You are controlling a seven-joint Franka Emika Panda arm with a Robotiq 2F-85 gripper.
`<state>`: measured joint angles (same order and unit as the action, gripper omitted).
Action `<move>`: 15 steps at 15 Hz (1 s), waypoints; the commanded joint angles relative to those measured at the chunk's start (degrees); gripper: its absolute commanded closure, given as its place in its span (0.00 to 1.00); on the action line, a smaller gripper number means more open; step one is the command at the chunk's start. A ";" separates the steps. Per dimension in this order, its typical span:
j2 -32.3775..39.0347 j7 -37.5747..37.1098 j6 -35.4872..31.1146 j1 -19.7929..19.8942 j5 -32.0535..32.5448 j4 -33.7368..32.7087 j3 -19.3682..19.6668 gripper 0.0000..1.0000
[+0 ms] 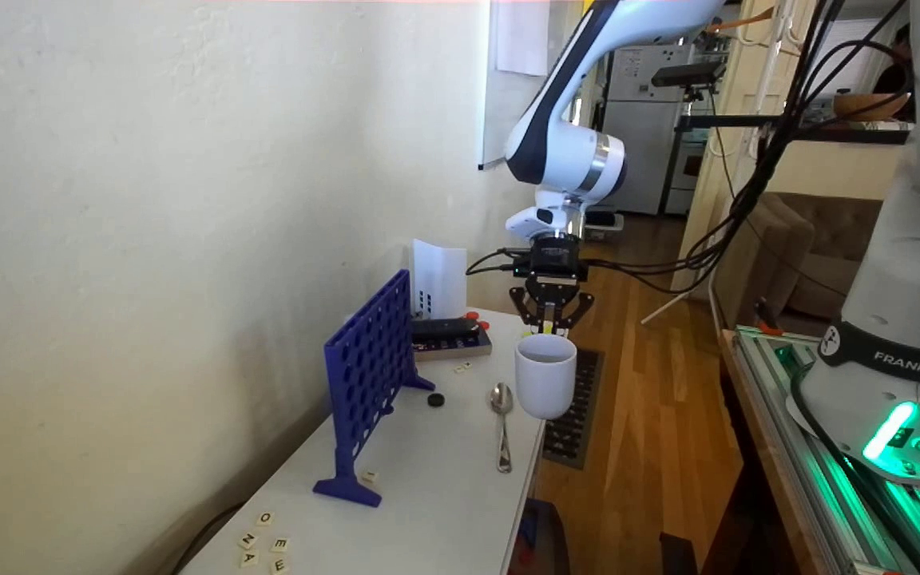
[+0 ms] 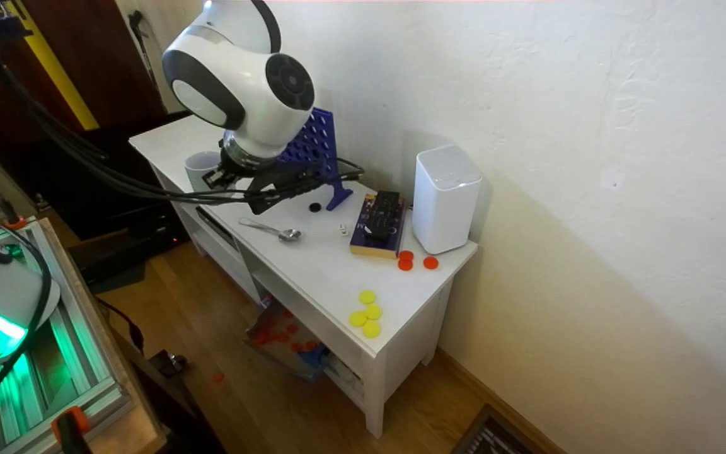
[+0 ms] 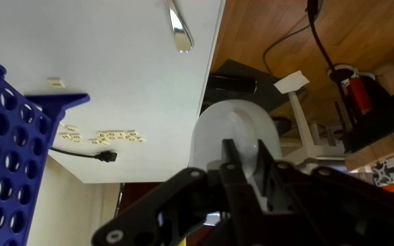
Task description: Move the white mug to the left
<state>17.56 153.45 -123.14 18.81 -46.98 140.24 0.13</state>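
Observation:
The white mug point(image 1: 545, 379) is held upright, raised near the table's long edge by the robot, in an exterior view. It also shows in an exterior view point(image 2: 200, 165), partly behind the gripper. In the wrist view the mug point(image 3: 210, 131) is seen from its handle side. My gripper point(image 3: 246, 145) has one finger on each side of the mug's handle and is shut on it. In an exterior view the gripper point(image 1: 548, 326) points down behind the mug, so its fingertips and the handle are hidden there.
The white table point(image 1: 436, 495) bears the blue grid frame point(image 1: 368, 375), a spoon point(image 1: 501, 423), a black disc point(image 1: 436, 399), letter tiles point(image 1: 265, 518), a book with a remote point(image 2: 382, 221), a tall white container point(image 2: 445, 202), red discs point(image 2: 405, 260) and yellow discs point(image 2: 369, 312).

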 commanded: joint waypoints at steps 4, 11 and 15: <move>0.26 0.18 6.17 -4.51 -0.41 -0.47 1.88 0.85; 1.78 1.47 7.18 -5.45 -1.23 -0.71 1.31 0.96; 1.18 2.42 7.91 -1.63 -11.07 -1.40 -8.99 0.96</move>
<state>19.74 155.90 -115.84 13.45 -51.64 139.92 -0.48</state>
